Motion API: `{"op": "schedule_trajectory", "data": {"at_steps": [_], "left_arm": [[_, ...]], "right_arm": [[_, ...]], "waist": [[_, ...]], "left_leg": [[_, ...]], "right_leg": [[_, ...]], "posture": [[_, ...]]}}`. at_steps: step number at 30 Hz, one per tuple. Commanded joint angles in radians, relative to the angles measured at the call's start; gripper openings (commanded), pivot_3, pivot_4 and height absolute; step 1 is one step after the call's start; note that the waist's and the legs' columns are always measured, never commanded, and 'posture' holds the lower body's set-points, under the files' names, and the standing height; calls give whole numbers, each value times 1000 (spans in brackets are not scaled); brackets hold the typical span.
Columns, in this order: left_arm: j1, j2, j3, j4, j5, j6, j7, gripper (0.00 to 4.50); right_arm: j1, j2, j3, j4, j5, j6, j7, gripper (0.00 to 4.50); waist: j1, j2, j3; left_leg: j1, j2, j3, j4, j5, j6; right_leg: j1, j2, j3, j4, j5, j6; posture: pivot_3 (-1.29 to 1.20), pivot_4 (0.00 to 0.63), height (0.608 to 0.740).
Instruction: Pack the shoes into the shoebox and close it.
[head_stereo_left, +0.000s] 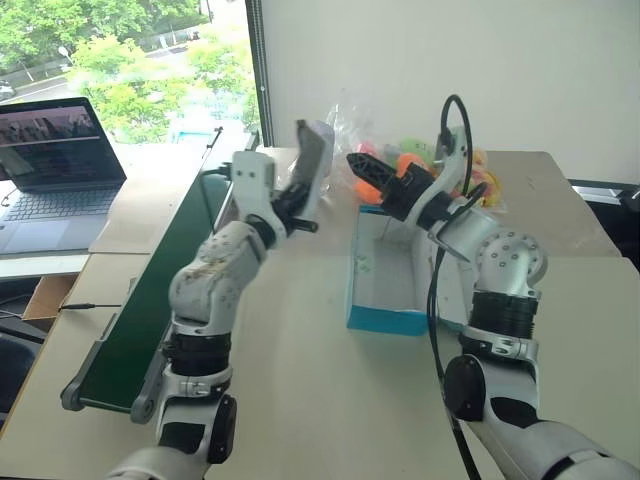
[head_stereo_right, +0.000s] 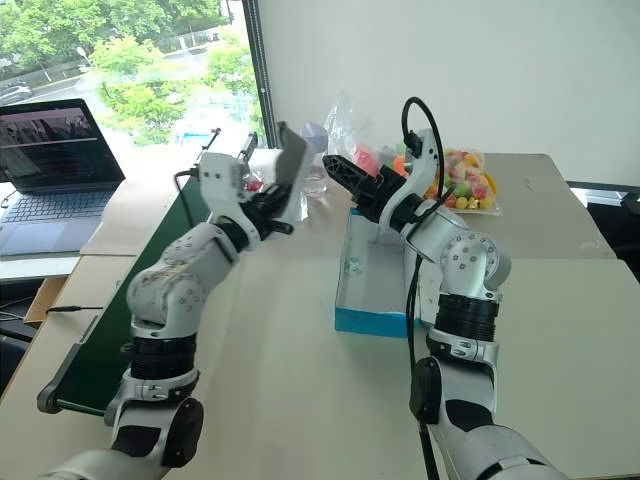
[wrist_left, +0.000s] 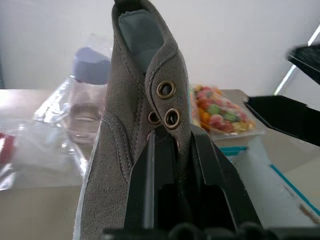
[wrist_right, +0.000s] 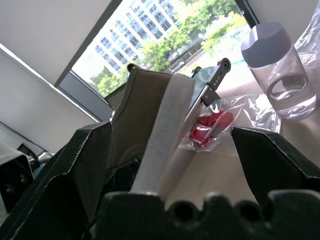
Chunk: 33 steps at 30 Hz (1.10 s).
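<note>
A dark grey shoe (head_stereo_left: 315, 160) with a pale sole stands upright in the air, left of the shoebox, with my left gripper (head_stereo_left: 305, 212) shut on its side by the eyelets (wrist_left: 167, 90). My right gripper (head_stereo_left: 365, 180) is open and points at the shoe from the box side. Its two fingers are still short of the shoe. The turquoise shoebox (head_stereo_left: 385, 320) lies open on the table, white inside, and my right arm crosses over part of it.
A clear bag of colourful toys (head_stereo_left: 425, 150) and a clear bottle (head_stereo_right: 314, 150) with a purple cap stand behind the box. A green conveyor belt (head_stereo_left: 160, 290) runs along the table's left side. A laptop (head_stereo_left: 55, 160) sits further left.
</note>
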Motion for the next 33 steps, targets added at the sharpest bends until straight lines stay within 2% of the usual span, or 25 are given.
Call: {"op": "schedule_trajectory", "data": {"at_steps": [1,21,25,30,33], "left_arm": [[-44,-10,-12,-50,6,-31,5,83],[-56,-104,-86,-54,-41,49,-8,83],[-71,-116,-89,-48,-39,50,-14,0],[-78,-107,-88,-44,-34,61,-16,0],[-72,-89,-85,-54,-35,79,-22,0]], "right_arm": [[-22,0,-45,-15,58,0,-40,4500],[-20,1,-26,-19,95,-21,-85,4500],[-19,-2,-19,-12,89,-31,-78,3514],[-23,-6,-22,-6,92,-43,-73,1685],[-23,-8,-24,-6,92,-50,-74,752]], "waist": [[-3,0,0],[-15,0,0],[-15,0,0],[-15,0,0],[-16,0,0]], "left_leg": [[0,0,0,0,0,0],[1,0,0,1,0,1],[1,0,0,1,0,1],[1,0,0,1,0,1],[1,0,0,1,0,1]], "right_leg": [[0,0,0,0,0,0],[2,2,2,0,-1,1],[2,2,2,0,-1,1],[2,2,2,0,-1,1],[2,2,2,0,-1,2]], "posture": [[0,150,740],[0,150,740],[0,150,740],[0,150,740],[0,150,740]]}}
